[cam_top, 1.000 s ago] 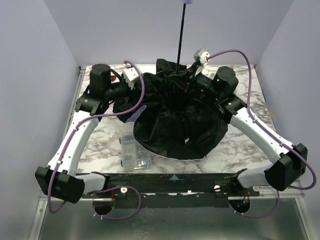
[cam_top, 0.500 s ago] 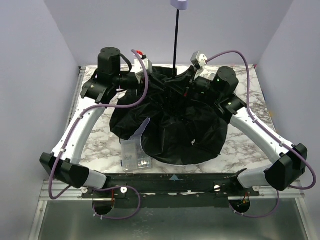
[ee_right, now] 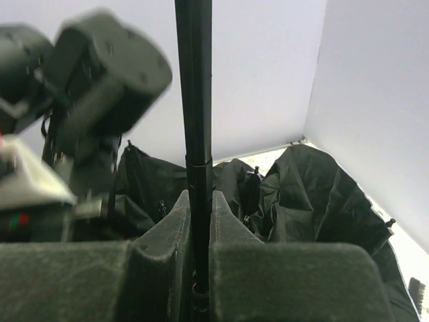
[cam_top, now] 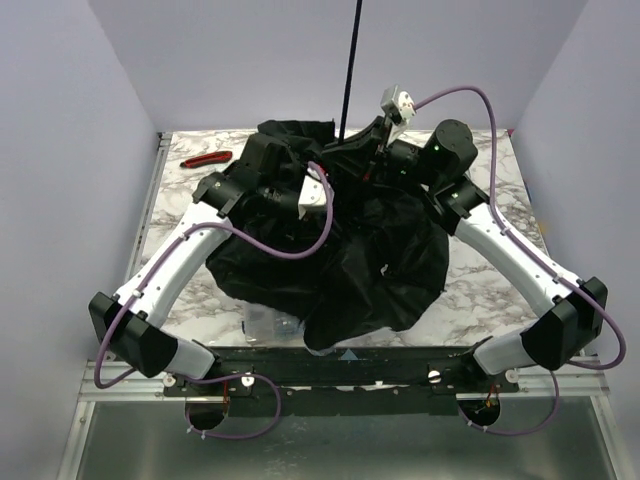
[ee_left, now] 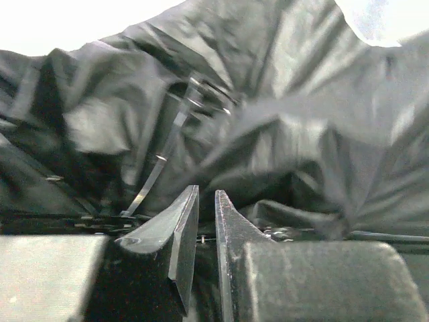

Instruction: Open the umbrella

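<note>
Umbrella [cam_top: 360,260] canopy overlaps clear box [cam_top: 265,325], contents unseen | right jaws clamp shaft [ee_right: 194,100]; left jaws nearly together, grip unclear

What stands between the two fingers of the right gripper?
The umbrella's thin black shaft, upright, with both fingers of the right gripper closed on it. The right wrist view shows this.

Right gripper [ee_right: 199,218] clamped on the umbrella shaft [ee_right: 193,87] dead centre, shaft running straight up, black canopy [ee_right: 322,194] bunched lower right, left arm [ee_right: 100,67] blurred upper left.
</note>
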Motion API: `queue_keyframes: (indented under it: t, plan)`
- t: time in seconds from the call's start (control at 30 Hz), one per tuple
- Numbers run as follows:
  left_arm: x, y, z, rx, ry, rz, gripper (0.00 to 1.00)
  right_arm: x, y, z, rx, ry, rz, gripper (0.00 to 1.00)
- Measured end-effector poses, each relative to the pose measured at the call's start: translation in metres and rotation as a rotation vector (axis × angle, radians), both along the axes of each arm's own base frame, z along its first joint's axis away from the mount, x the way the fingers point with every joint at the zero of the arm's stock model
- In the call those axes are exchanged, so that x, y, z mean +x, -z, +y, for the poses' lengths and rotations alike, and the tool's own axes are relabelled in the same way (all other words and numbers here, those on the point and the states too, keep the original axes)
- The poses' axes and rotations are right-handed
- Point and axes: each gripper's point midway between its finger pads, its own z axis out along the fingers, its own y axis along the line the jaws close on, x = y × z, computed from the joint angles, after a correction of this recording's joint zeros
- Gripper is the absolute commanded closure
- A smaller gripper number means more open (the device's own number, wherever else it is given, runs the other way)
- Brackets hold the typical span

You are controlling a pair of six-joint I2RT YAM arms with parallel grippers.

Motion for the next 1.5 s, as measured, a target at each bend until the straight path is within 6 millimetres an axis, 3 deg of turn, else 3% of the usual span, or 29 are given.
queue_keyframes:
  t: [0.13,0.27,0.37,0.47,0.6,0.83,1.07,1.27,1.37,1.5]
  plan:
    - [-0.010,0.031,0.006,0.053,0.025,-0.016,0.80,0.007,-0.016,0.002,0.017,0.001,-0.029,1.00]
    - [-0.013,0.040,0.012,0.068,0.023,-0.050,0.70,0.012,-0.016,0.003,0.012,-0.005,-0.033,1.00]
    - [-0.015,0.032,0.016,0.055,-0.002,-0.054,0.65,0.011,-0.013,0.004,0.002,-0.020,-0.033,1.00]
    - [-0.009,0.012,0.022,0.011,-0.071,-0.033,0.71,0.008,-0.010,0.003,-0.001,-0.029,-0.037,1.00]
    - [0.015,-0.034,0.037,-0.115,-0.269,0.027,0.71,0.005,-0.003,-0.001,-0.010,-0.025,-0.035,1.00]
    - [0.052,-0.067,0.042,-0.268,-0.537,0.238,0.80,0.004,-0.008,-0.004,-0.002,-0.022,-0.056,1.00]
    - [0.085,-0.055,0.029,-0.310,-0.673,0.489,0.81,0.000,-0.015,-0.003,0.023,-0.038,-0.052,1.00]
    - [0.124,-0.048,0.026,-0.322,-0.858,0.554,0.76,-0.008,-0.013,-0.002,0.029,-0.075,-0.038,1.00]
    - [0.146,-0.047,0.029,-0.322,-0.963,0.553,0.68,-0.009,-0.013,-0.002,0.033,-0.084,-0.032,1.00]
    - [0.171,-0.022,0.048,-0.277,-1.116,0.575,0.61,-0.011,-0.016,-0.002,0.039,-0.087,-0.032,1.00]
